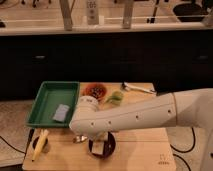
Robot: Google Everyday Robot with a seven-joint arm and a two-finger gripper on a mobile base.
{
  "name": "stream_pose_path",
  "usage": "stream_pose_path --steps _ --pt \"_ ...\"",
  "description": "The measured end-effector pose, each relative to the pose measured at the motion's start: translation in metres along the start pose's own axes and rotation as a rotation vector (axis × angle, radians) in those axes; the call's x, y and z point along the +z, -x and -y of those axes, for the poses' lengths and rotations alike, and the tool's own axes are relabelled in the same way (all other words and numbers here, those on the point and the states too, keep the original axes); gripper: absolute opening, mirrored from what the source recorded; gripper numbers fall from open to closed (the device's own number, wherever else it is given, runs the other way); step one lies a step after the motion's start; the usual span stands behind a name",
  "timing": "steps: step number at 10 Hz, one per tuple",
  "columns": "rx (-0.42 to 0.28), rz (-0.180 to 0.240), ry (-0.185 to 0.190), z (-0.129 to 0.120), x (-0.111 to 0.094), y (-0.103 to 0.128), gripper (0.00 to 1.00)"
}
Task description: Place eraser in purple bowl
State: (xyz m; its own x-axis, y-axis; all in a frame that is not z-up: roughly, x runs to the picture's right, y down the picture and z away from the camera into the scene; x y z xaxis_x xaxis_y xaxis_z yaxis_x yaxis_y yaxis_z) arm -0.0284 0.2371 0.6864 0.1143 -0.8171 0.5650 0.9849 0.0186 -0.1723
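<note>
A wooden table (145,150) is standing before dark cabinets (125,60). The white arm (150,117) is reaching in from the right and bending down at the wrist, and the gripper (101,144) is hanging over the purple bowl (112,148), jaws pressed together. The eraser (99,146) is showing pale at the fingertips above the bowl; whether it is being pinched I cannot tell

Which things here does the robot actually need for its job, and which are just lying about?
Needed: purple bowl; eraser, seemingly the pale bit above it; gripper, down over that bowl.
Lying about: green tray, grey-blue rectangle, reddish-brown bowl, green bowl, banana.
</note>
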Motion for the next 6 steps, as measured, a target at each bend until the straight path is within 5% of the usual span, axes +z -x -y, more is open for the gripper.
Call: stream_pose_path --steps 6 --pt "-0.02 -0.012 -0.015 0.0079 -0.0053 0.001 0.0"
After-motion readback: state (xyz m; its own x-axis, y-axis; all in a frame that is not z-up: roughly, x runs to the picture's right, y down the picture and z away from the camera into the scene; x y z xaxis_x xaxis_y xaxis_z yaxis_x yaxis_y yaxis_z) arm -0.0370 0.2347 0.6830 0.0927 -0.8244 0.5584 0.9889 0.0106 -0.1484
